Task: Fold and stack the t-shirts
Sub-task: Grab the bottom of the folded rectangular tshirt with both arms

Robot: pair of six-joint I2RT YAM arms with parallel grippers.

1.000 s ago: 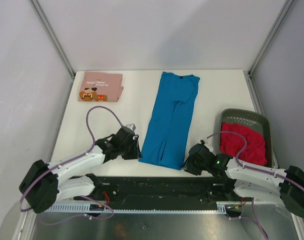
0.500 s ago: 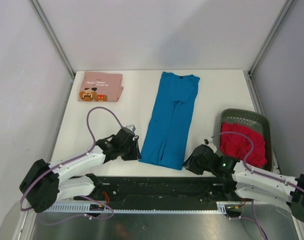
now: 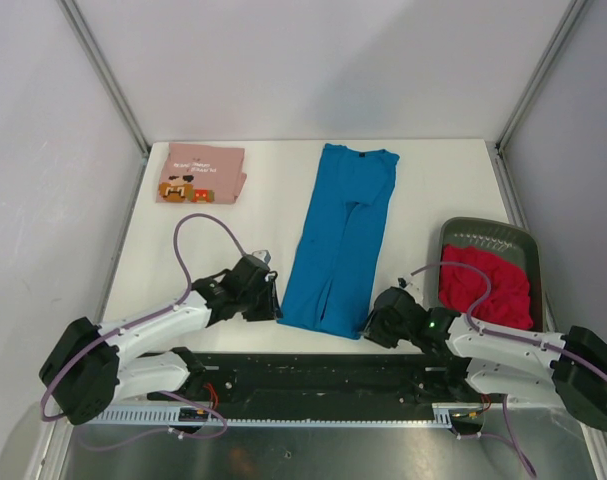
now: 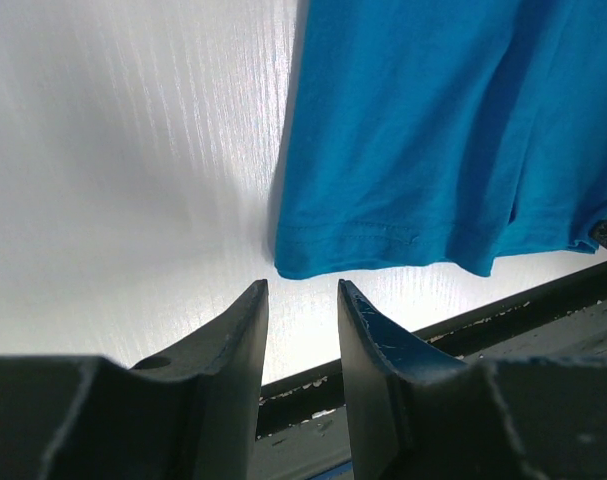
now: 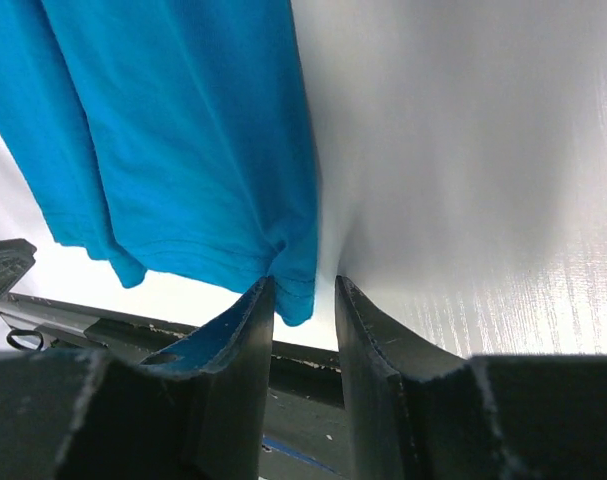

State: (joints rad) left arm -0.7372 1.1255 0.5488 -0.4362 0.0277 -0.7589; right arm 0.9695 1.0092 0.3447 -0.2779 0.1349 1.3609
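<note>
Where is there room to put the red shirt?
Bare table lies between the pink t-shirt and the blue t-shirt, and beyond the basket, right of the blue one. Crowded near edge: left end effector and right end effector sit at the blue hem.

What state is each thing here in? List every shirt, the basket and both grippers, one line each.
Blue shirt: laid flat, folded into a long strip, not yet folded short.
Pink shirt: folded, lying apart from the others.
Red shirt: crumpled, unfolded, in the basket.
Basket: upright, holding the red shirt.
Left gripper: slightly open, empty, just short of the blue shirt's hem.
Right gripper: slightly open, blue shirt's corner between its fingertips.
</note>
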